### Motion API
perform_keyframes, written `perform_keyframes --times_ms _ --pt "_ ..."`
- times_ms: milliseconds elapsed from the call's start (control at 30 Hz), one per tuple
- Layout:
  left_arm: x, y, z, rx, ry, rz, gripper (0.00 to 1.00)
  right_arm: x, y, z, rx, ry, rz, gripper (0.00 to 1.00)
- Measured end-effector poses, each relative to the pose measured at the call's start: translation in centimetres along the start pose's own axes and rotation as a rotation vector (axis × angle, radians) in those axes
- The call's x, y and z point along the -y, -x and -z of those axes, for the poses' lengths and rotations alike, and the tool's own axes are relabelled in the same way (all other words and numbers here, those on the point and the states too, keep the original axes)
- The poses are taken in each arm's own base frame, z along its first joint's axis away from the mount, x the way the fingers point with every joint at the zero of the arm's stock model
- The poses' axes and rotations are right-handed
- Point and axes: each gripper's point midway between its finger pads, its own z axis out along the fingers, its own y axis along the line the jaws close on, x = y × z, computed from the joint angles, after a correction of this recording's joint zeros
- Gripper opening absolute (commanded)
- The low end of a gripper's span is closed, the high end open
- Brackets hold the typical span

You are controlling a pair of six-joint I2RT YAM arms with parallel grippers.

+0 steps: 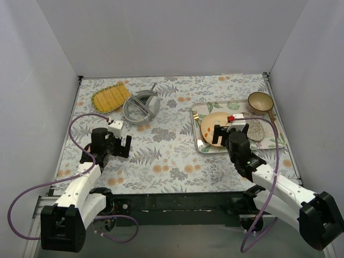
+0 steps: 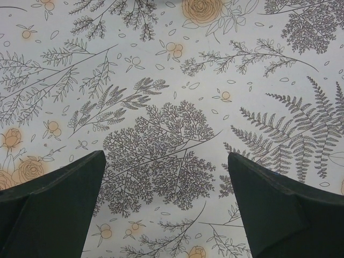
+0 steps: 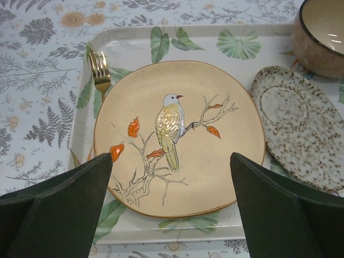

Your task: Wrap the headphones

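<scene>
The light grey headphones (image 1: 141, 106) lie on the floral tablecloth at the back left of centre, earcups together, with the thin cord lying across them. My left gripper (image 1: 119, 147) is open and empty, low over the cloth well in front and left of the headphones; the left wrist view shows only bare cloth between its fingers (image 2: 54, 204). My right gripper (image 1: 222, 134) is open and empty above the tray, over the bird plate (image 3: 177, 134). The headphones do not show in either wrist view.
A yellow woven pad (image 1: 110, 97) lies left of the headphones. A leaf-patterned tray (image 1: 198, 142) at right holds the bird plate (image 1: 211, 126), a gold fork (image 3: 99, 72), a speckled oval dish (image 3: 301, 123) and a brown bowl (image 1: 260, 101). Grey walls surround the table.
</scene>
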Motion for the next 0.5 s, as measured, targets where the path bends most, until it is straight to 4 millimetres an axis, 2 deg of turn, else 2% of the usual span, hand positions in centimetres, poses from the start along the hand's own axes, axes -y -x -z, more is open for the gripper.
perform_keyframes --times_ms 133,500 --pt "0.0 -0.3 0.0 -0.005 -0.001 0.000 0.98 0.1 -0.7 -0.8 -0.044 -0.035 -0.002 0.99" --pt "-0.3 -0.3 -0.1 -0.007 0.022 0.008 0.98 -0.2 0.3 -1.2 -0.058 -0.048 -0.017 0.98"
